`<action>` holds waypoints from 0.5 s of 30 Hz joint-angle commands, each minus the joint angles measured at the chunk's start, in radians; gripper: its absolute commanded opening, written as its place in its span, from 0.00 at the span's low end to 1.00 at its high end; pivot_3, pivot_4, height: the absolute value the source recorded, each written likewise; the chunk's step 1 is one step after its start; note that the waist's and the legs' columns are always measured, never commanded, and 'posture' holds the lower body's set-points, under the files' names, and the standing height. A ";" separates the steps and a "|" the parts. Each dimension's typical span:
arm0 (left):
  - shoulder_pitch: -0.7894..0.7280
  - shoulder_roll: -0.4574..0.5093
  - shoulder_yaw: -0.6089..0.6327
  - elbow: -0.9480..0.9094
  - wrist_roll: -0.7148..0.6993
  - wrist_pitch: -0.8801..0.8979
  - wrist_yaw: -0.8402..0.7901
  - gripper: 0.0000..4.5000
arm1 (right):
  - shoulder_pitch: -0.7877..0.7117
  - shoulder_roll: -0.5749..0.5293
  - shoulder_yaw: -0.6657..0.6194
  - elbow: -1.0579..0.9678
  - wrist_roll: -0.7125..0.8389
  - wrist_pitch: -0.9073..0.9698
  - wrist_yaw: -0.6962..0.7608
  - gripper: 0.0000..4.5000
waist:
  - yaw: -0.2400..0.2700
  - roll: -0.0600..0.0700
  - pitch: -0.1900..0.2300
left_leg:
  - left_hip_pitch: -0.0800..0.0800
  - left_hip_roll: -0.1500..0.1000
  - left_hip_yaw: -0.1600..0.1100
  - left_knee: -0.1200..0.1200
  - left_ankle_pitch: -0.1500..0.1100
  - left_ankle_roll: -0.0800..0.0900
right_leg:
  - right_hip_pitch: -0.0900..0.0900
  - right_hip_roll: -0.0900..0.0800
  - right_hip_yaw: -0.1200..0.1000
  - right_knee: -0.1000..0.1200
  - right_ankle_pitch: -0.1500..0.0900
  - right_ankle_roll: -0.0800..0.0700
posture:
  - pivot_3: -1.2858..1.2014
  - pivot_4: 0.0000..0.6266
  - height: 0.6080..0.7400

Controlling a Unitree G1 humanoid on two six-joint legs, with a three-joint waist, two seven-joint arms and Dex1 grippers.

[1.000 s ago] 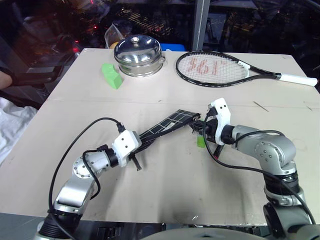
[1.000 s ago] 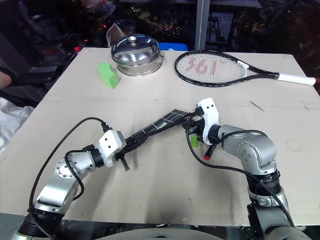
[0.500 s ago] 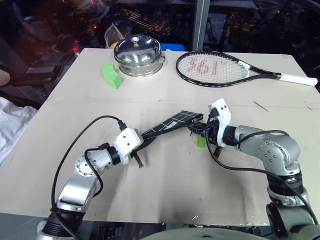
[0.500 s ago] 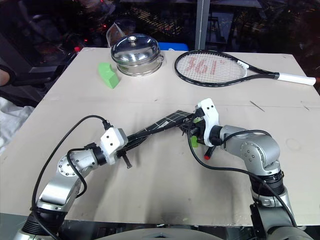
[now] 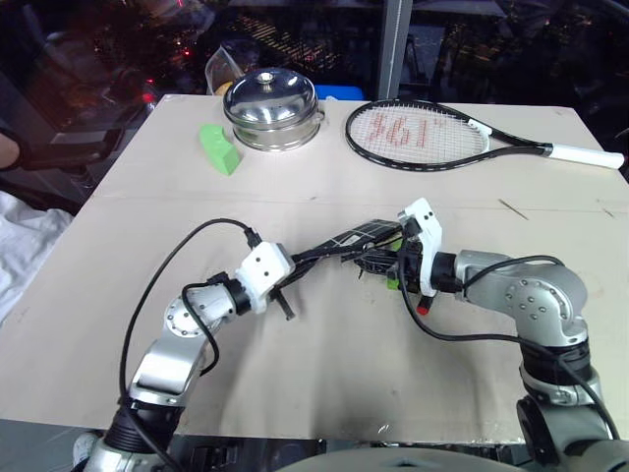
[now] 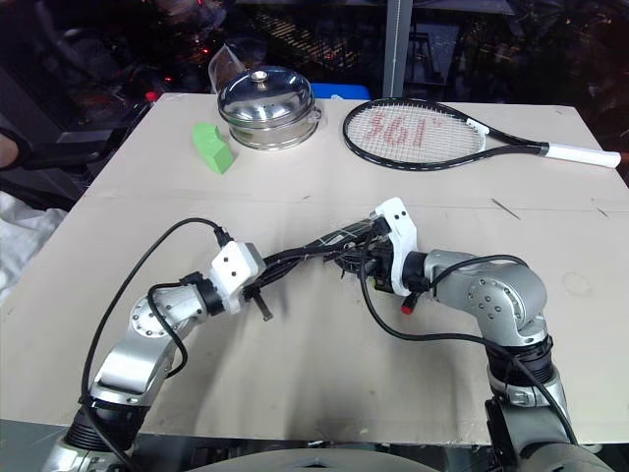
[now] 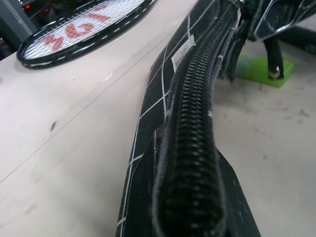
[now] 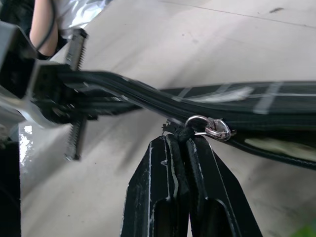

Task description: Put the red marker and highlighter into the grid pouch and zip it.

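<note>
You're on the zipping step here; the grid pouch (image 5: pixel 344 243) hangs above the table, stretched between both arms near the middle of the tabletop, roughly 6 o'clock from the tennis racket (image 5: pixel 418 136). Your left gripper (image 5: pixel 295 267) is clamped tight on the pouch's near end, zipper edge up; your right gripper (image 8: pixel 183 143) is pinched shut on the black zipper pull (image 8: pixel 183 132), its metal ring just past the fingertips.

One catch: a lime-green bit (image 7: pixel 260 70) I'd take for the highlighter lies on the table just under the right gripper, so it looks like it's not inside; can't spot the red marker, so no idea about that one.

Next move as I see it: hold the left end taut and draw the pull straight along the teeth; sort the highlighter first, though.
</note>
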 commanded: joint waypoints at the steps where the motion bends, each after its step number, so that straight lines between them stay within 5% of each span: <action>1: -0.040 -0.023 -0.023 -0.048 0.025 0.014 0.028 0.00 | -0.026 0.014 -0.001 -0.032 0.033 0.012 0.004 0.01 | 0.001 0.000 0.000 | 0.000 0.000 0.000 0.000 0.000 0.000 | 0.000 0.000 0.000 0.000 0.000 0.000 | 0.52 0.24 1.00; 15: -0.190 -0.161 -0.150 0.059 0.171 0.021 0.116 0.00 | -0.093 0.078 0.083 0.050 -0.016 0.011 0.015 0.01 | -0.001 0.000 0.000 | -0.001 0.000 0.000 -0.001 0.000 0.000 | -0.001 0.000 0.000 0.000 0.000 0.000 | 0.52 0.24 1.00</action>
